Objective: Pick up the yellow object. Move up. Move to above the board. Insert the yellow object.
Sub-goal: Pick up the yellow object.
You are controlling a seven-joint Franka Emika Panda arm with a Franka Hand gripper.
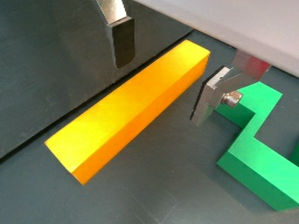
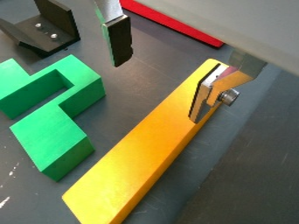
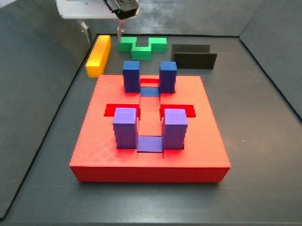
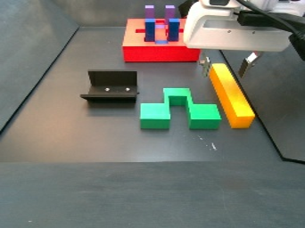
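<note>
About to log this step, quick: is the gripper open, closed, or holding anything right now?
Gripper: open, holding nothing; its fingers are above one end of the yellow object, which lies on the floor.

No text, label, brand, number or sign can be read in any view. The gripper (image 2: 158, 74), hanging open above the yellow object (image 2: 146, 156), bears no marking, and neither do the board (image 3: 150, 129), the green notched block (image 4: 179, 109) or the fixture (image 4: 110, 87).
</note>
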